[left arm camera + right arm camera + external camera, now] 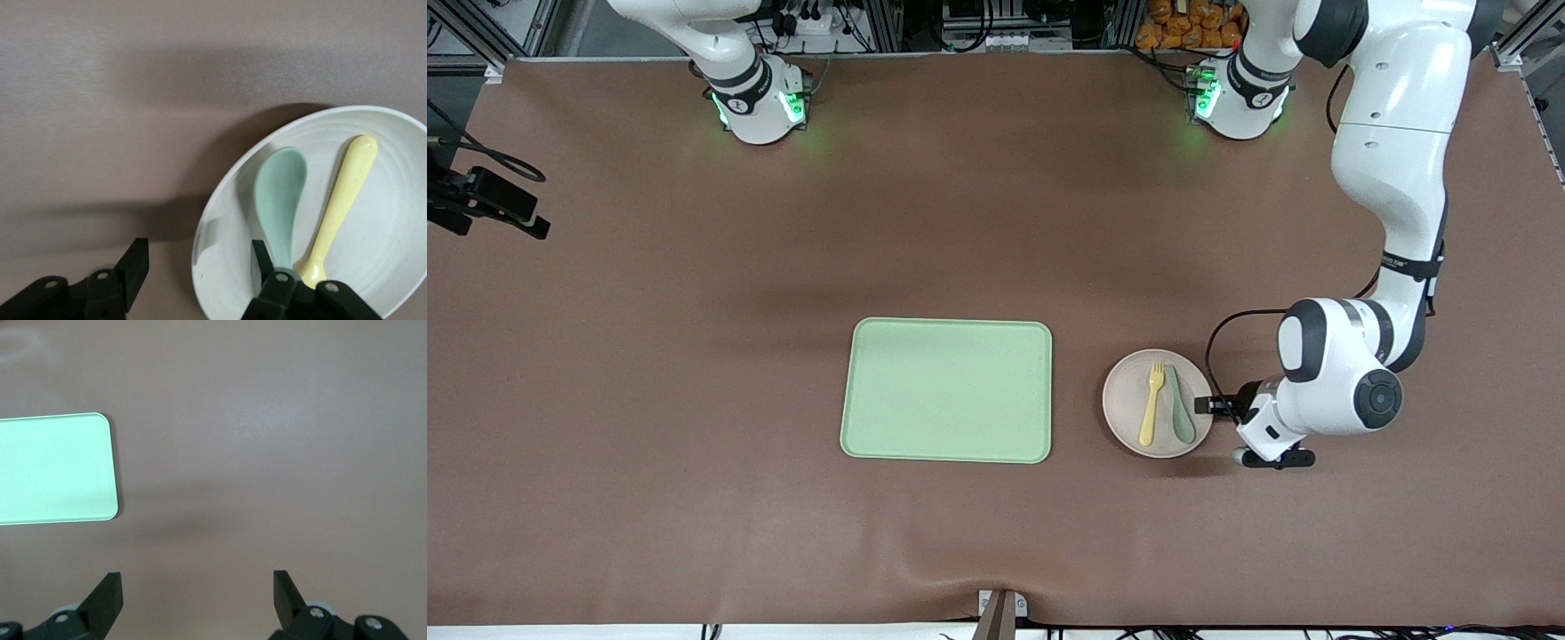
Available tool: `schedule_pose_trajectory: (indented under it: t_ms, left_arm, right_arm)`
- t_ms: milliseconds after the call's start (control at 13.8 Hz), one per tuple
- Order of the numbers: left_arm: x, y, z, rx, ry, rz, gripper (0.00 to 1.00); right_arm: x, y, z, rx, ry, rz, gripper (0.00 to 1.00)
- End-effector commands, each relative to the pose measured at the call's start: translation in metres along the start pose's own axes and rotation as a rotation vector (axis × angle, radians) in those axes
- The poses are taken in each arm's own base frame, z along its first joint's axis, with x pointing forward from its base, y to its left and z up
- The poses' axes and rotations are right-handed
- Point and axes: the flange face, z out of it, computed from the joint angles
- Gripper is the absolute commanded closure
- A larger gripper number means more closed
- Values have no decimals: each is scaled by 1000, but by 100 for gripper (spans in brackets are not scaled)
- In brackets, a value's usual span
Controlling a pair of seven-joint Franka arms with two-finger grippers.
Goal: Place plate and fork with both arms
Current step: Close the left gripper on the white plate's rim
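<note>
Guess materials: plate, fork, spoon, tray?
Plate: likely matte plastic, pale beige, faintly speckled, moulded rings inside.
Fork: yellow plastic, smooth, slight sheen.
Spoon: grey-green plastic, same moulded look.
Tray: light-green plastic, matte, rounded moulded rim.
Melamine or a fibre blend can't be ruled out.

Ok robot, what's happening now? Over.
Left gripper straddling plate rim, not yet clamped. Right gripper open, waiting over bare table. Fork and spoon on plate. Nothing blocking.
</note>
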Motion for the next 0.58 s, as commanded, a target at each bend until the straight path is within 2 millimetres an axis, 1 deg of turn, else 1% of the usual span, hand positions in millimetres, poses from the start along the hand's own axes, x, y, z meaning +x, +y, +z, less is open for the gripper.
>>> schedule_pose_trajectory:
  t_ms: [0,72,217,290,507]
  left_arm:
    - [-1,3,5,-8,16,-18,46]
    - [-1,3,6,-8,14,-19,52]
    - [-1,2,5,-6,18,-19,61]
    - [0,2,6,-5,18,-19,62]
    - [0,2,6,-6,18,-19,70]
  right_arm:
    - [0,-1,-3,10,3,13,0]
    - [0,-1,-5,10,6,13,0]
    - [0,-1,-4,10,6,13,0]
    - [0,-1,-3,10,5,11,0]
    - [0,-1,-4,10,6,13,0]
